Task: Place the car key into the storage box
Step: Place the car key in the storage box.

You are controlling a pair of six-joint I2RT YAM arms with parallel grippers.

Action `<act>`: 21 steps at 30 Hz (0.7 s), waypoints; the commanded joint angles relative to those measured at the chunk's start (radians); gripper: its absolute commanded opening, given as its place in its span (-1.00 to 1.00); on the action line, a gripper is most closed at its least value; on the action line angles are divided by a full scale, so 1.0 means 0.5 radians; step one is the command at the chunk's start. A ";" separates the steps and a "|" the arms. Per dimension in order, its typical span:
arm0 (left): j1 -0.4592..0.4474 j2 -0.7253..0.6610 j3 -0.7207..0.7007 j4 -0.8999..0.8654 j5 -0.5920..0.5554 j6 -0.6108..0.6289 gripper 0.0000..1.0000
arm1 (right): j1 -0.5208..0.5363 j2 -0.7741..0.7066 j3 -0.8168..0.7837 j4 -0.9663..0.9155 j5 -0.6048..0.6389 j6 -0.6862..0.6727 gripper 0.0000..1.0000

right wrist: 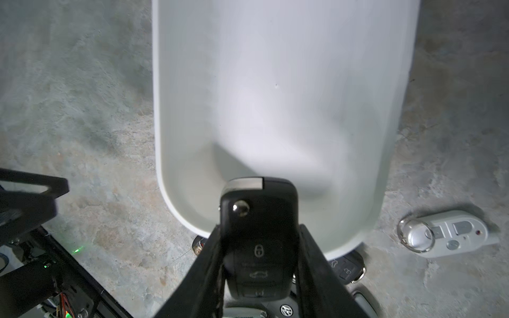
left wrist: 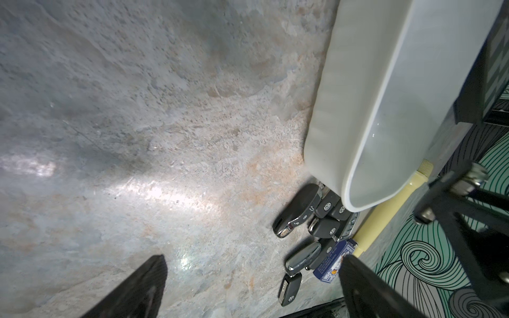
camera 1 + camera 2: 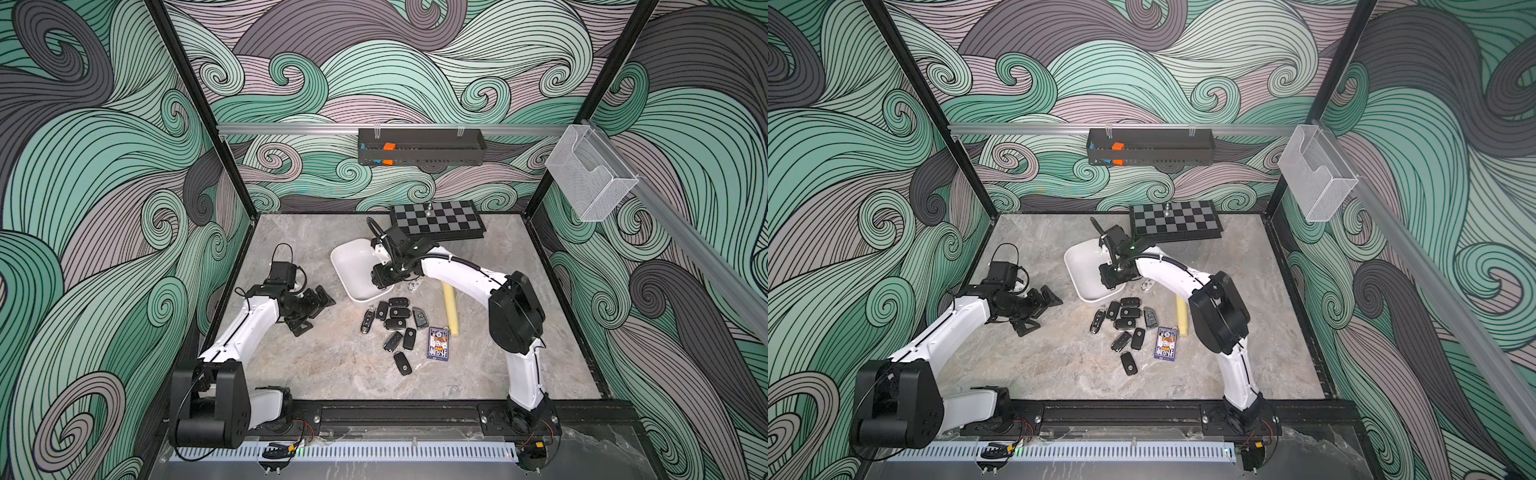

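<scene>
The storage box is a white shallow tub at mid-table, also seen in the wrist views. My right gripper hangs over the box's near end. It is shut on a black car key, which points into the box above its floor. Several more black keys lie in a pile just in front of the box. My left gripper stands open and holds nothing, left of the pile.
A chessboard lies behind the box. A pale yellow cylinder, a blue card pack and a white key fob lie right of the pile. A black tray and a mesh basket hang on the walls.
</scene>
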State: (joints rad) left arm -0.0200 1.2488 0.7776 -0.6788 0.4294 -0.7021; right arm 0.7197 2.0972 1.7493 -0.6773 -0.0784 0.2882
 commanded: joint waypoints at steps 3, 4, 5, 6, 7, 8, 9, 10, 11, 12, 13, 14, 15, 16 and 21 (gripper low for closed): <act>0.025 -0.034 -0.014 0.012 0.009 -0.020 0.96 | 0.041 0.219 0.239 -0.065 0.250 -0.049 -0.27; 0.026 -0.028 -0.012 0.013 0.011 -0.019 0.96 | 0.051 0.269 0.299 -0.102 0.328 -0.071 -0.27; 0.025 -0.020 -0.007 0.011 0.013 -0.016 0.96 | 0.060 0.316 0.351 -0.140 0.398 -0.086 -0.27; 0.025 -0.015 -0.001 0.009 0.016 -0.011 0.96 | 0.059 0.360 0.402 -0.175 0.451 -0.099 -0.27; 0.026 -0.004 0.009 0.009 0.015 -0.007 0.96 | 0.061 0.393 0.441 -0.197 0.504 -0.104 -0.27; 0.028 0.005 0.013 0.008 0.018 -0.004 0.96 | 0.059 0.419 0.467 -0.214 0.553 -0.107 -0.27; 0.029 0.013 0.018 0.008 0.019 -0.004 0.96 | 0.059 0.443 0.491 -0.225 0.593 -0.113 -0.27; 0.028 0.021 0.022 0.012 0.022 -0.002 0.96 | 0.058 0.458 0.507 -0.230 0.622 -0.125 -0.26; 0.031 0.027 0.024 0.011 0.024 -0.004 0.96 | 0.058 0.471 0.521 -0.230 0.641 -0.134 -0.25; 0.031 0.030 0.025 0.015 0.028 -0.004 0.96 | 0.059 0.486 0.537 -0.233 0.665 -0.149 -0.24; 0.031 0.036 0.025 0.020 0.031 -0.004 0.96 | 0.060 0.504 0.555 -0.242 0.687 -0.159 -0.23; 0.031 0.039 0.026 0.023 0.031 -0.006 0.96 | 0.058 0.519 0.575 -0.252 0.700 -0.167 -0.22; 0.031 0.041 0.027 0.028 0.032 -0.007 0.96 | 0.058 0.536 0.594 -0.266 0.717 -0.179 -0.22; 0.031 0.046 0.025 0.035 0.035 -0.010 0.96 | 0.059 0.552 0.607 -0.277 0.739 -0.185 -0.21; 0.031 0.049 0.025 0.048 0.039 -0.010 0.96 | 0.058 0.591 0.612 -0.302 0.748 -0.200 -0.17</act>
State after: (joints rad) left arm -0.0105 1.2682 0.7681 -0.6643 0.4335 -0.7078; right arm 0.7467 2.3737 2.0373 -0.7971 0.2615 0.1974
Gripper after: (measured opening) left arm 0.981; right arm 0.410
